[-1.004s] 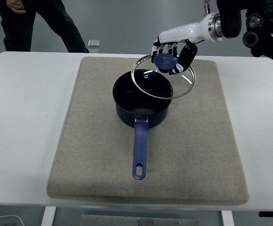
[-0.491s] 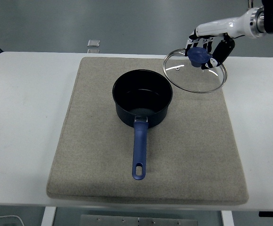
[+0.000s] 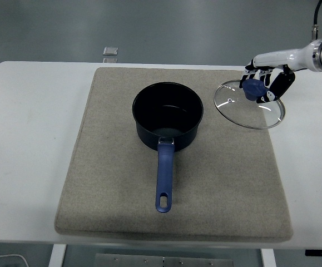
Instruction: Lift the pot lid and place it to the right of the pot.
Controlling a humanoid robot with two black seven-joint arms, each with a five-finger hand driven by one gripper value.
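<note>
Head view: the right hand (image 3: 266,83) reaches in from the right edge, fingers curled around the blue knob (image 3: 253,88) of the glass lid (image 3: 249,104); the arm is cut off by the frame; the lid sits tilted to the right of the pot (image 3: 168,115), over the mat's (image 3: 122,189) right edge; whether its rim touches the mat is hard to tell; the pot stands open, handle (image 3: 164,178) toward the near edge.

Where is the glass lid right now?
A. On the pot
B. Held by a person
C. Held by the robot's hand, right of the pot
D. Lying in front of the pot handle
C: the right hand grips the lid by its blue knob, right of the open pot.
</note>
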